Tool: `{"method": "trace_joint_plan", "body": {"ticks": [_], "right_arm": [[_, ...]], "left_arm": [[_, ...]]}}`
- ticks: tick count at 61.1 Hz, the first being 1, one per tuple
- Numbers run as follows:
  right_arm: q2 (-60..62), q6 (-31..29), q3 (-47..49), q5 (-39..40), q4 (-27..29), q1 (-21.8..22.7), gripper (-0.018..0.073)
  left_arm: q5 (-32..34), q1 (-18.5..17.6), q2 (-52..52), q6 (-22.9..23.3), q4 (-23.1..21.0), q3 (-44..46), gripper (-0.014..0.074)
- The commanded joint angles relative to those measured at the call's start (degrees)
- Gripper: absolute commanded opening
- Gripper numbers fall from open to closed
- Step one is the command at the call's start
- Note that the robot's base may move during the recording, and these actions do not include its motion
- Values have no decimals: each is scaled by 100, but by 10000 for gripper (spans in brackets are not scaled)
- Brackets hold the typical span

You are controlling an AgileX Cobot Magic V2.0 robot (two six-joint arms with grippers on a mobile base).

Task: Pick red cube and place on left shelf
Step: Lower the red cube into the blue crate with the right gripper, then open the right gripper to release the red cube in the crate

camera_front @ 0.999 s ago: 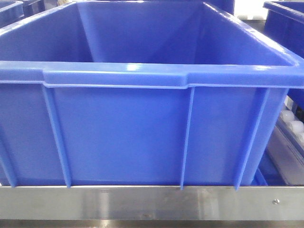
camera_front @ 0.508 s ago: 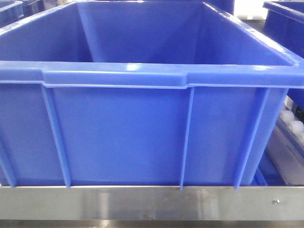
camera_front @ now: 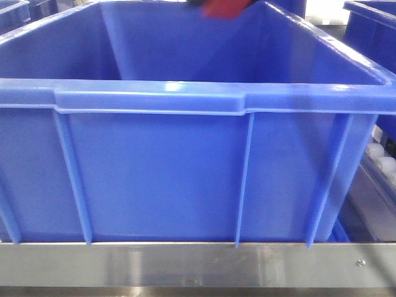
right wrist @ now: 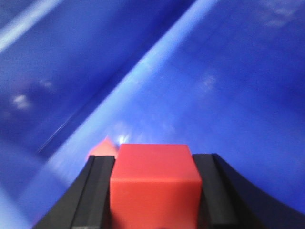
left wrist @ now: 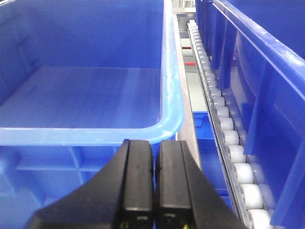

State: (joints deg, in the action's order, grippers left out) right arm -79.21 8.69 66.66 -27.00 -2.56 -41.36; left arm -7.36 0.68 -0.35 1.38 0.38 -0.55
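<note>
The red cube sits clamped between the black fingers of my right gripper, over the blurred blue inside of a crate. In the front view a blurred piece of the red cube shows at the top edge, above the big blue crate on the shelf, whose steel front rail runs along the bottom. My left gripper is shut with nothing between its fingers, hanging just before the near rim of a blue crate.
A row of white rollers runs beside the crate in the left wrist view. More blue crates stand to the right and far left. A small screw marks the rail.
The red cube and a dark bit of gripper have come into the front view at the top edge, above the crate. The crate and shelf have not moved.
</note>
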Motion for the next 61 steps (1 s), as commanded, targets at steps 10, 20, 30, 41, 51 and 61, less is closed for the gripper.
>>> {"method": "trace_joint_plan", "body": {"ticks": [10, 20, 30, 41, 51, 61], "right_arm": [[-1208, -53, 1359, 60, -107, 93, 183], [-2027, -53, 2118, -329, -108, 165, 183], [-2668, -53, 2688, -637, -114, 314, 183], [-3081, -53, 2989, -892, -114, 454, 185], [-3205, -53, 3018, -1036, -144, 523, 188], [-3300, -53, 3018, -1262, -158, 548, 256]], "left_arm": [[511, -33, -85, 5, -38, -132, 102], [511, -33, -85, 5, -38, -132, 102], [511, -33, -85, 5, -38, -132, 102], [511, -33, -85, 5, -38, -132, 102], [511, -33, -85, 5, -38, -132, 102], [511, -33, -85, 5, -38, -132, 102]]}}
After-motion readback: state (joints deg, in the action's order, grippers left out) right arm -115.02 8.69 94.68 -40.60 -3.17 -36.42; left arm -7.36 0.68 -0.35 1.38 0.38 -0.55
